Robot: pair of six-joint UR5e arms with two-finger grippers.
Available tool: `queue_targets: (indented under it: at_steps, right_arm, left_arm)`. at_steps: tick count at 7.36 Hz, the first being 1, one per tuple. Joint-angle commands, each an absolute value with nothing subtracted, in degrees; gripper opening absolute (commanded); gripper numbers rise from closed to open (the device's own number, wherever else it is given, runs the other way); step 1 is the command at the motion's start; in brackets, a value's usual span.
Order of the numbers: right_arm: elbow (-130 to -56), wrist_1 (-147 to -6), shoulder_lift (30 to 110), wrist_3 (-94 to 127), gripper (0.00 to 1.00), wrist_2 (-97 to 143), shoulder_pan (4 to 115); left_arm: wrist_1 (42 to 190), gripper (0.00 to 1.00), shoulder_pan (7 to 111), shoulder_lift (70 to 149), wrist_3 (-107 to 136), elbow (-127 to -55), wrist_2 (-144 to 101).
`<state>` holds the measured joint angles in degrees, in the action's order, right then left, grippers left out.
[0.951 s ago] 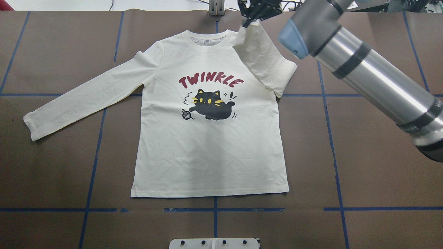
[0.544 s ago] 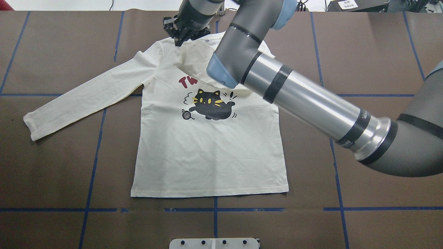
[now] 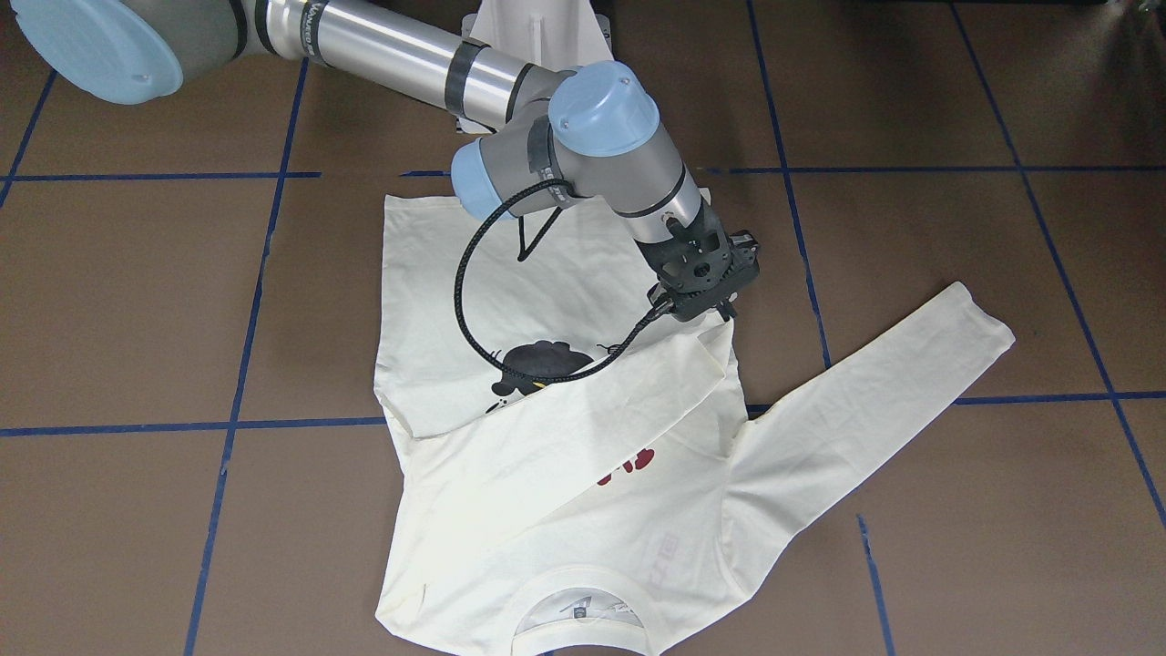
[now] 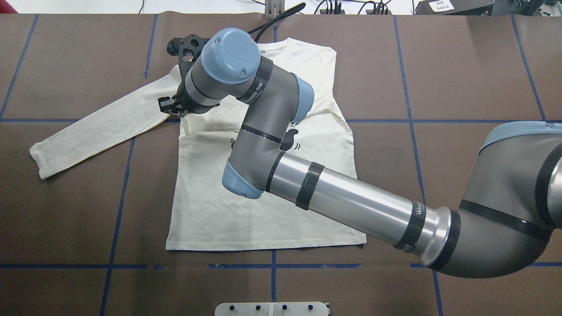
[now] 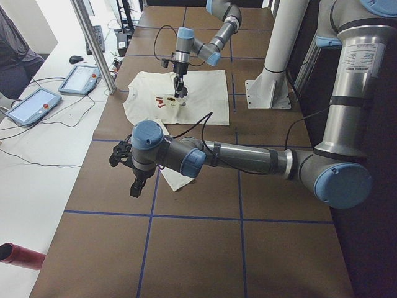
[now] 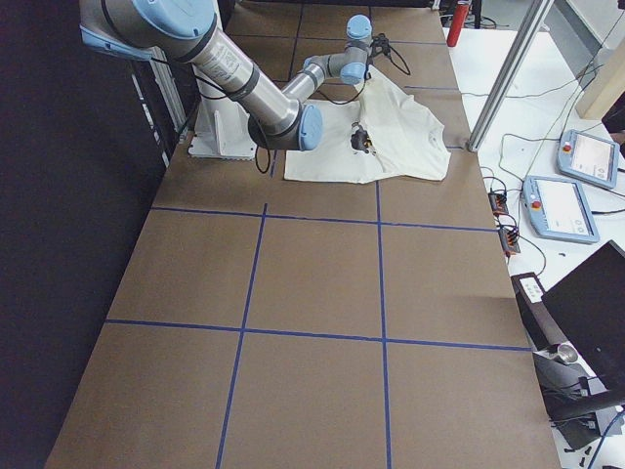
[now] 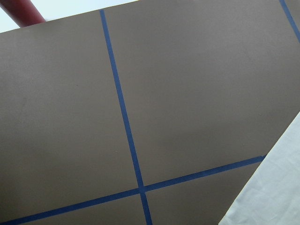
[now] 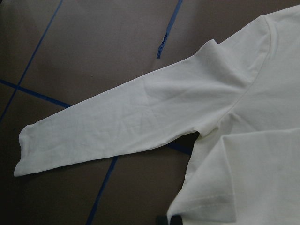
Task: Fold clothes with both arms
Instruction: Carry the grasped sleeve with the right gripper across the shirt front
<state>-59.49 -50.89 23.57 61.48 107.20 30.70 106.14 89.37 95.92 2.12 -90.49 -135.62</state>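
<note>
The cream-white shirt (image 4: 263, 210) lies print-up on the brown table. Its right sleeve (image 3: 583, 410) is folded across the chest and hides most of the red lettering (image 3: 629, 466) and part of the black cat (image 3: 537, 360). My right arm reaches across the shirt. My right gripper (image 4: 169, 106) (image 3: 706, 312) is by the left armpit, shut on that sleeve's cuff (image 8: 211, 206). The left sleeve (image 4: 96, 131) (image 8: 140, 117) lies stretched out flat. My left gripper (image 5: 133, 186) hovers beyond the left cuff, and I cannot tell whether it is open. Its wrist view shows table, a cloth corner (image 7: 272, 197) and part of a red cylinder.
Blue tape lines (image 4: 116, 219) grid the table. A white pedestal (image 5: 273, 68) stands at the robot's side. A white plate (image 4: 272, 308) sits at the near edge. Tablets (image 5: 28, 105) and a metal post (image 5: 93, 43) are on the side bench. A red cylinder (image 5: 18, 256) lies near the table's end.
My right arm has swept to the left with the right sleeve, from beyond the collar across the chest to the left armpit. The sleeve now covers the lettering.
</note>
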Motion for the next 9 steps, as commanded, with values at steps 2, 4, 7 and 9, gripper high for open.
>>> queue_targets:
  at_steps: [2, 4, 7, 9]
  right_arm:
    - [-58.71, -51.76, 23.82, 65.98, 1.00, 102.04, 29.62]
    - [-60.80, -63.46, 23.90, 69.08, 1.00, 104.57, 32.94]
    - [-72.63, -83.30, 34.82, 64.98, 1.00, 119.49, 44.61]
    - [-81.26, -89.43, 45.14, 51.92, 1.00, 122.07, 49.72]
  left_arm:
    - [106.35, 1.00, 89.03, 95.89, 2.11, -90.18, -135.53]
    - [111.84, 1.00, 84.85, 95.89, 16.75, -90.78, -134.92]
    - [120.58, 1.00, 66.85, 89.33, 51.43, -100.68, -120.55]
    - [121.37, 1.00, 62.16, 86.06, 58.16, -101.16, -115.18]
